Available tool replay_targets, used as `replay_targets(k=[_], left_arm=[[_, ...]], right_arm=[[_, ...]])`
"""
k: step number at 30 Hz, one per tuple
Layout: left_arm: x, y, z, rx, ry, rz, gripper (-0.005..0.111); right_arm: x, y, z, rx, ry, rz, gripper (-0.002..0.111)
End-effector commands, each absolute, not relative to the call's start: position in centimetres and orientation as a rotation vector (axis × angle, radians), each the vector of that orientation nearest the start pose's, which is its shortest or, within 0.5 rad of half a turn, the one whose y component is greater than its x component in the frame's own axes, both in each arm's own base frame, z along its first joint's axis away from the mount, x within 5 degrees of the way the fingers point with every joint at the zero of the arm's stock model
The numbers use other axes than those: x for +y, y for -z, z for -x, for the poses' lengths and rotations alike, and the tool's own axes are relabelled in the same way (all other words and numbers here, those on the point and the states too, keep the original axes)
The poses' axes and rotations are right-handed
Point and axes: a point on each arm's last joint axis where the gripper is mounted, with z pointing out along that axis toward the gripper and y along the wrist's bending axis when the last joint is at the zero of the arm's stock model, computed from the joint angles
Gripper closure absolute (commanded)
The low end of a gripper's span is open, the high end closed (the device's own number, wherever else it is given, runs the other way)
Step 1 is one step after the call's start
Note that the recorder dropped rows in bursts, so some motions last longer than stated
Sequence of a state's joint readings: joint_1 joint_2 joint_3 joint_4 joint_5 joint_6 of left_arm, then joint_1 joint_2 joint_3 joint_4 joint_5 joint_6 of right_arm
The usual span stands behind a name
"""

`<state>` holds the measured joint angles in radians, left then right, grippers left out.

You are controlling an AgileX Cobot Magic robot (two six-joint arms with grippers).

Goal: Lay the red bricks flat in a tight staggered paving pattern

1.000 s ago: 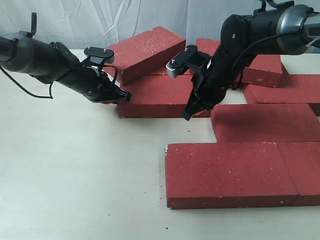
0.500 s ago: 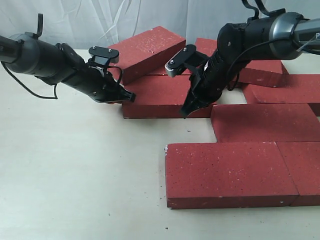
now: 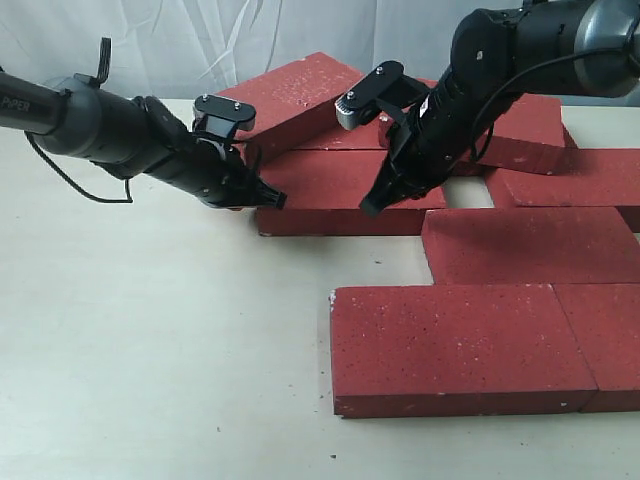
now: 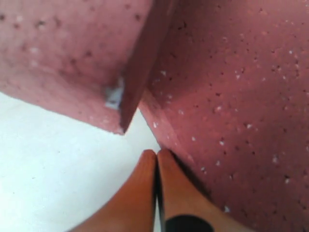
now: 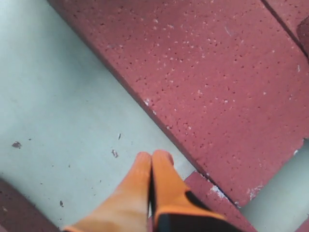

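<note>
Ref = centre brick point(image 3: 330, 190), flat on table point(image 3: 150, 330). L gripper point(image 3: 270, 199) clenched w/ nothing in it, orange tips at that brick's left end; contact unclear. R gripper point(image 3: 372, 206) likewise clenched & empty, tips raised, above its front edge right of the middle. Tilted brick point(image 3: 290, 90) leans on its back-left part. Right-hand brick point(image 3: 530, 245) lies flat, front-right of it. Front brick point(image 3: 450, 345) flat, further fwd.

My right gripper point(image 5: 152, 155) has smooth orange fingers point(image 5: 165, 180), rubbery-looking. The red bricks point(image 3: 460, 345) are rough, matt, white-speckled. The table point(image 3: 150, 350) is smooth, matt. Upper left, the backdrop point(image 3: 150, 45) looks like creased white cloth.
</note>
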<state>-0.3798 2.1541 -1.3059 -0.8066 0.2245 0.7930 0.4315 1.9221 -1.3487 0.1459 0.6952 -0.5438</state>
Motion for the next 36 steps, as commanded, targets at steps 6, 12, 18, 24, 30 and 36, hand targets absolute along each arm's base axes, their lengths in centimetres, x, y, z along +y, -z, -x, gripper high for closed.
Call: replay_targets(k=[6,12,18,24,30,36], left_arm=[[-19.5,-11.0,-39.8,2.422,0.365,-0.581,0.107],[-19.7,-10.9,-39.9,2.418,0.363,-0.595,0.107],[-19.2,-10.6,-40.1,2.398,0.298,-0.695,0.107],[-17.2,-11.6,-40.5,2.446,0.339,-0.645,0.107],[-17.4,-12.8,-40.1,2.469,0.421,-0.618,0.107],[-19.0,-12.7,-39.6,2.443,0.421,-0.637,0.107]], right_arm=[[17.4,-19.9,-36.1,2.474,-0.125,1.137,0.109],[17.4,-19.9,-36.1,2.47,-0.125,1.135,0.109],[17.4,-19.9,-36.1,2.469,-0.124,1.134,0.109],[17.4,-19.9,-36.1,2.469,-0.124,1.134,0.109],[17.5,-19.9,-36.1,2.467,-0.127,1.131,0.109],[17.5,-19.9,-36.1,2.471,-0.139,1.122,0.109]])
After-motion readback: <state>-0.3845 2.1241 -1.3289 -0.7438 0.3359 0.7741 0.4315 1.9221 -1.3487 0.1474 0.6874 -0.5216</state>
